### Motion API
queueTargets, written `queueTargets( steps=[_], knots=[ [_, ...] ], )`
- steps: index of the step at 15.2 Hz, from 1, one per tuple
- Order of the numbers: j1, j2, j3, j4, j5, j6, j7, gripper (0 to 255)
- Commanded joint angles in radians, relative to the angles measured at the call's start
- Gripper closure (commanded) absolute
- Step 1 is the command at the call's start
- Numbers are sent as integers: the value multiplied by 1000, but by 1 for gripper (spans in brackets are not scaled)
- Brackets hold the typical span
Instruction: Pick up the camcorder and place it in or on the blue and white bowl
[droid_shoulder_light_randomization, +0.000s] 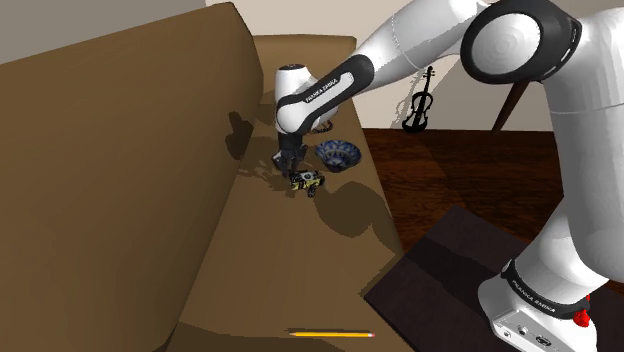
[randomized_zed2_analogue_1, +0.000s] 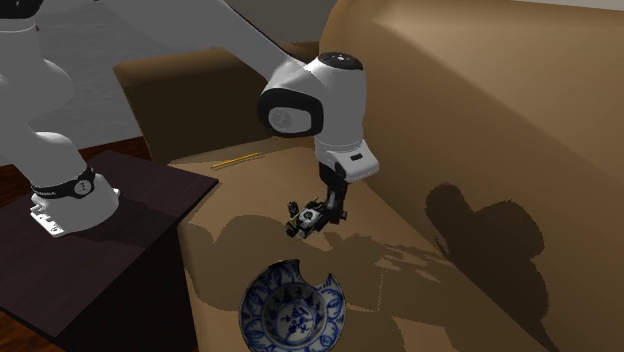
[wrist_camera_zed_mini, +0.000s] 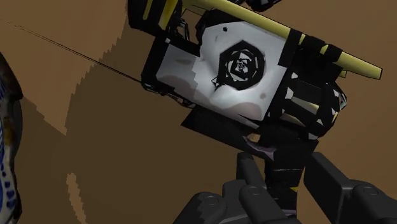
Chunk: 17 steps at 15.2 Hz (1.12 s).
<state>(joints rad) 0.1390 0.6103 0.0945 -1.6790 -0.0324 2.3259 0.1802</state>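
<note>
The gripper (droid_shoulder_light_randomization: 291, 165) points down at the sofa (droid_shoulder_light_randomization: 120, 150) seat, and its fingers (wrist_camera_zed_mini: 249, 170) are clenched on a narrow dark end of the camcorder (wrist_camera_zed_mini: 232, 70). The black, white and yellow body juts out sideways past the fingertips rather than sitting straight below them. In the second exterior view the camcorder (randomized_zed2_analogue_1: 308, 217) hangs tilted at the gripper (randomized_zed2_analogue_1: 330, 212), on the side toward the seat's front edge, low over its own shadow; whether it is clear of the cushion I cannot tell. In the shoulder view the camcorder (droid_shoulder_light_randomization: 307, 181) lies just below the fingertips, with the bowl (droid_shoulder_light_randomization: 338, 154) near it to the right and apart from it. A pencil (droid_shoulder_light_randomization: 330, 332) lies well apart on the seat.
</note>
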Motion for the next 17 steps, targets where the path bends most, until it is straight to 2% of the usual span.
queueTargets(
  steps=[1, 17],
  knots=[
    [-1, -17, 1, 2, 1, -19, 0, 255],
    [-5, -127, 8, 56, 12, -183, -3, 255]
  ],
)
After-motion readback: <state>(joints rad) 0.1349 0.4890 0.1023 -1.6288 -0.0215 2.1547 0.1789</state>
